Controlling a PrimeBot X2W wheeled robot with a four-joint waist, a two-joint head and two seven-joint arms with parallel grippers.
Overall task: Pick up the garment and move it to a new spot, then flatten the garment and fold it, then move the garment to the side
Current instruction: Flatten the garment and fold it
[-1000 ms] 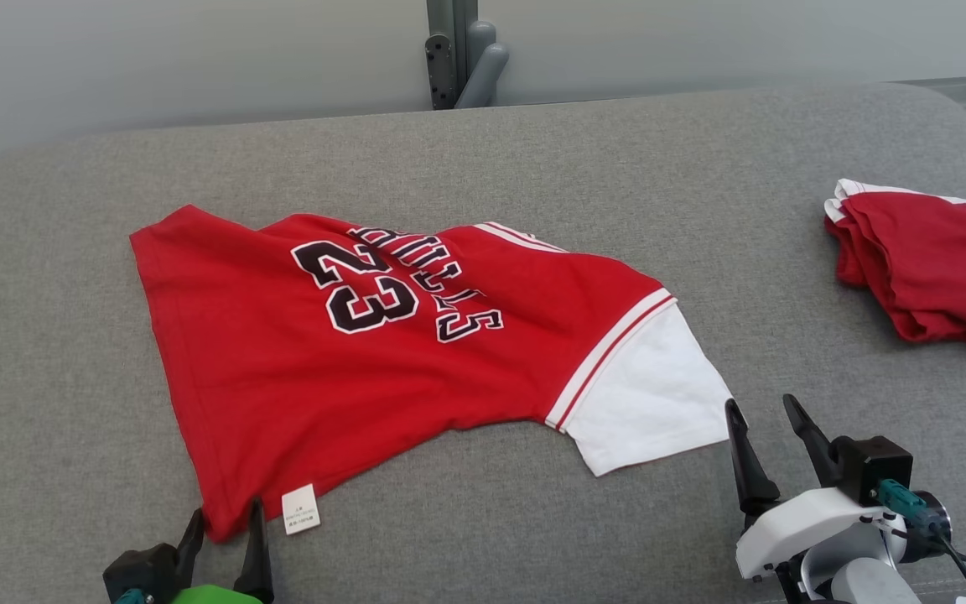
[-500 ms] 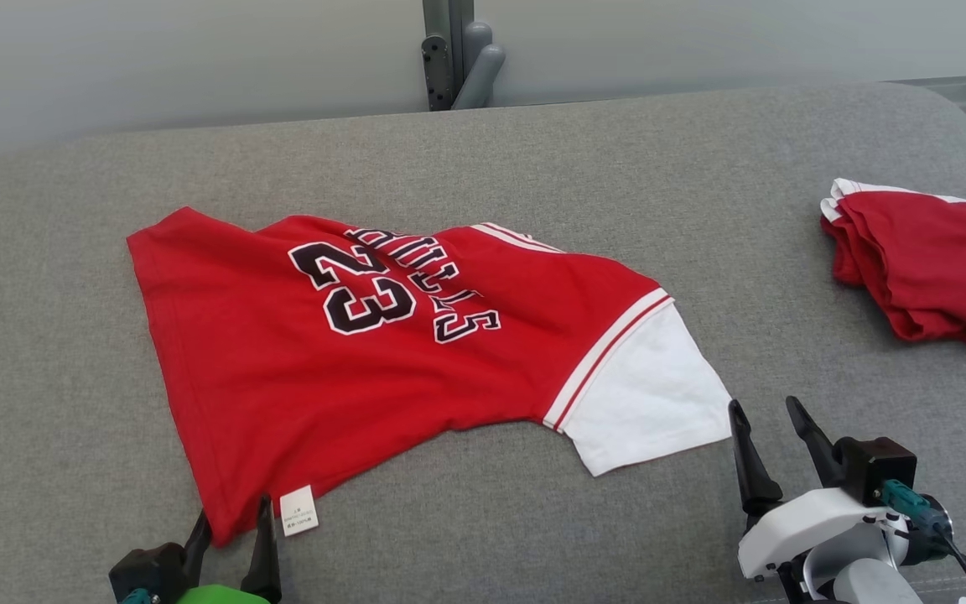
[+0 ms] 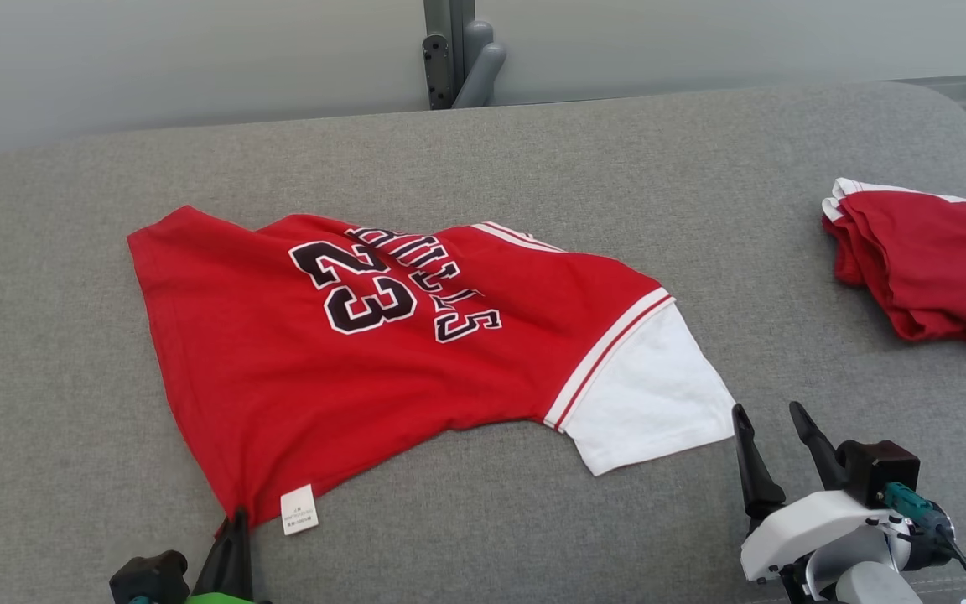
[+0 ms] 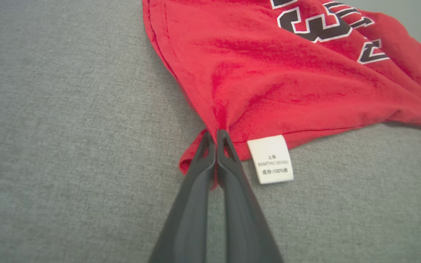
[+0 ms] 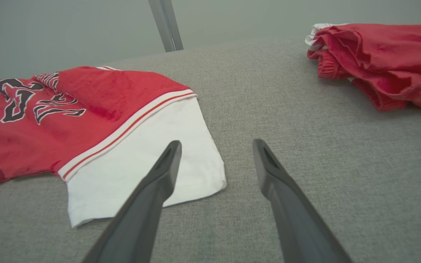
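While the red jersey [image 3: 349, 361] lies spread across the grey cushion [image 3: 533, 151], the left gripper [image 4: 216, 134] pinches its near hem corner, fingers clamped together on the cloth beside the white label [image 4: 270, 159]. The right gripper [image 3: 766, 408] hangs with fingers apart just off the white sleeve [image 3: 651, 394], and a second red garment [image 3: 927, 268] sits bunched well apart on the right.

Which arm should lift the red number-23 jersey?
Left: the left tool is shut on a corner of the red number-23 jersey, by the white label; right tool open beside the white sleeve.
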